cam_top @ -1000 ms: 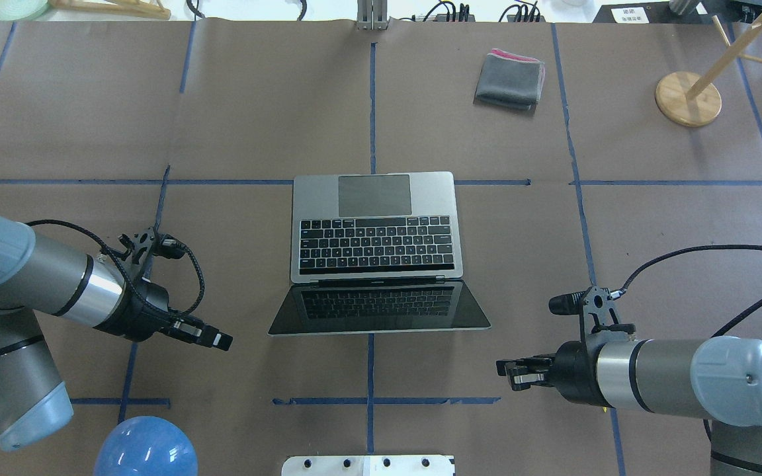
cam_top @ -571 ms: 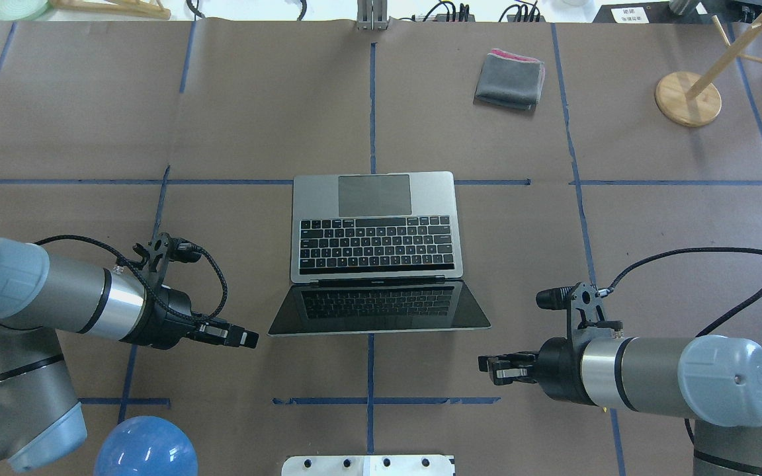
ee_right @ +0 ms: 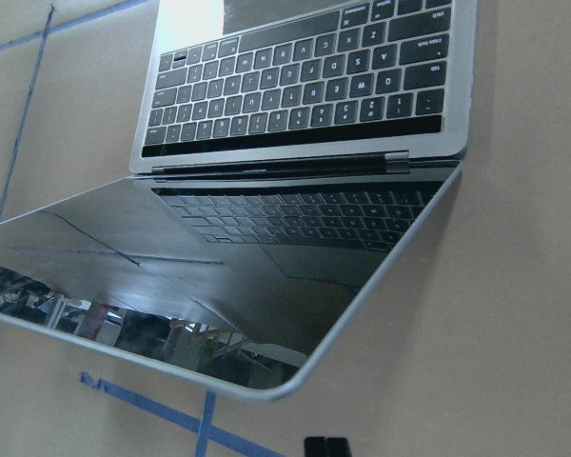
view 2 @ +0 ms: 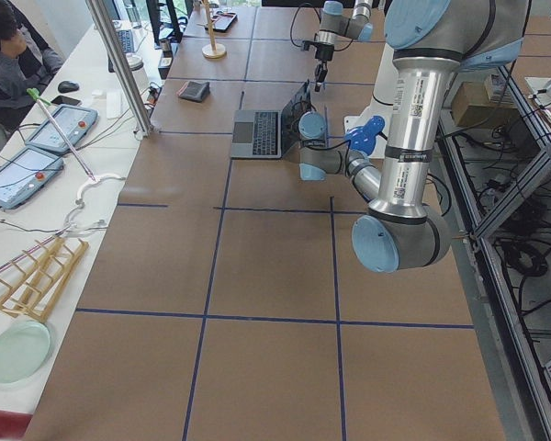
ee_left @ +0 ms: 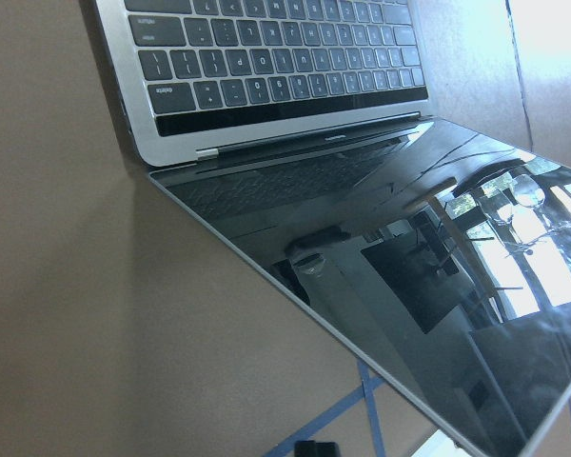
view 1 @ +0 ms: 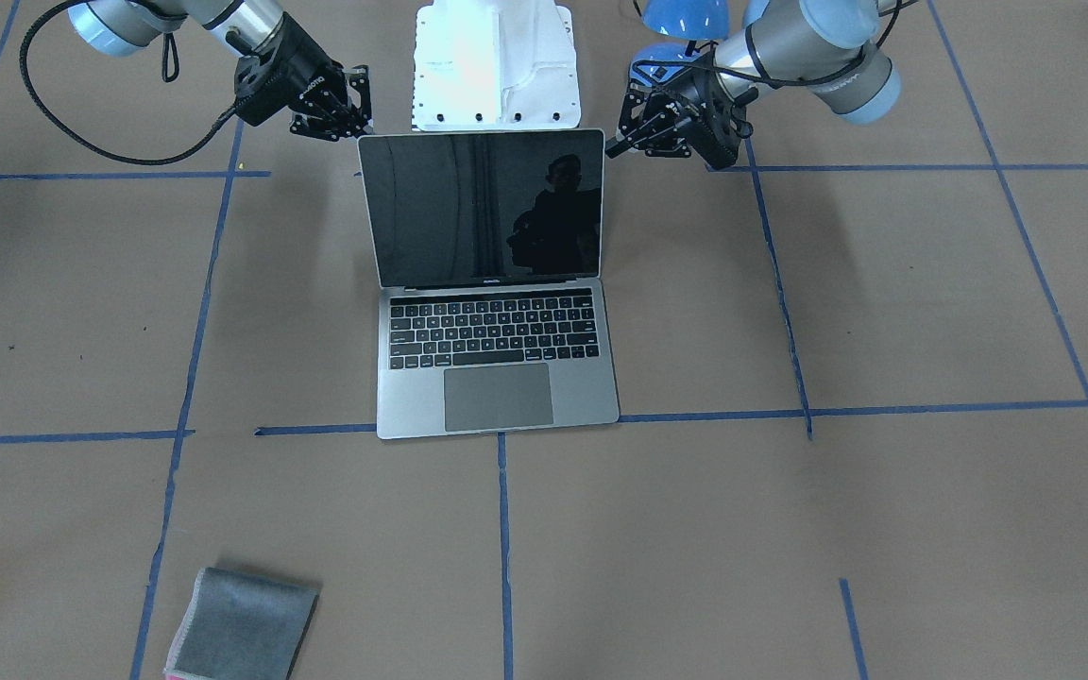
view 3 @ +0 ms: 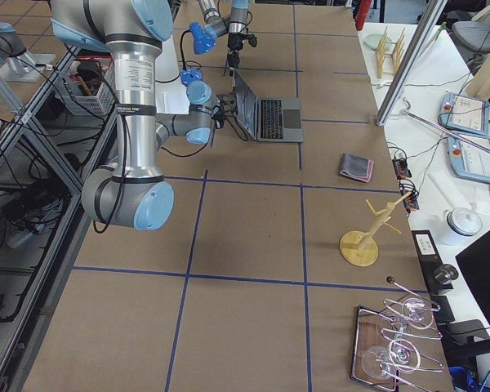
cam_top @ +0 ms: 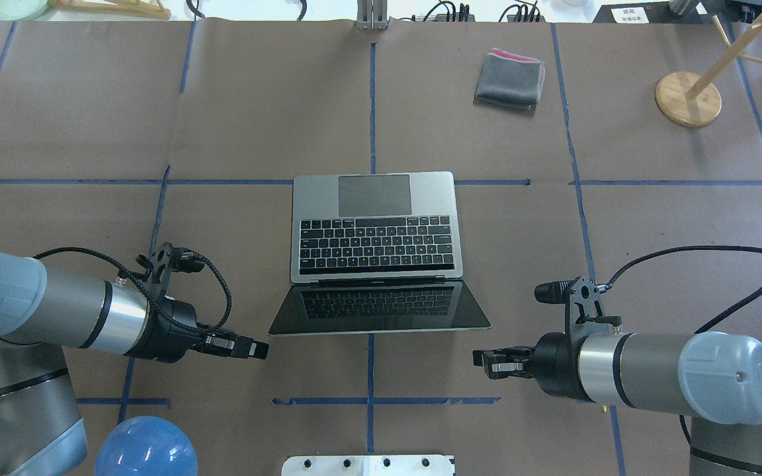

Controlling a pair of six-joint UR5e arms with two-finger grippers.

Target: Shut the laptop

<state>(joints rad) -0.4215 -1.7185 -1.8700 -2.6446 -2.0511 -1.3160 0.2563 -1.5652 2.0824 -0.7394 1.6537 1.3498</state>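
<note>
The laptop (cam_top: 374,218) lies open at the table's middle, keyboard away from the robot and its glossy black screen (view 1: 483,208) tilted back toward the robot's base. My left gripper (cam_top: 263,350) is shut and empty, just beside the screen's top left corner, apart from it. My right gripper (cam_top: 477,360) is shut and empty, a little off the screen's top right corner. In the front-facing view the left gripper (view 1: 612,146) and the right gripper (view 1: 360,127) flank the screen's upper edge. Both wrist views show the screen and keyboard close up (ee_left: 266,76) (ee_right: 295,86).
A grey folded cloth (cam_top: 510,80) lies far back on the right. A wooden stand (cam_top: 688,98) is at the far right. A blue ball (cam_top: 146,446) and the white base plate (cam_top: 368,465) sit at the near edge.
Both grippers have moved inward toward the screen's top corners, the left one rightward, the right one leftward. The laptop has not moved.
</note>
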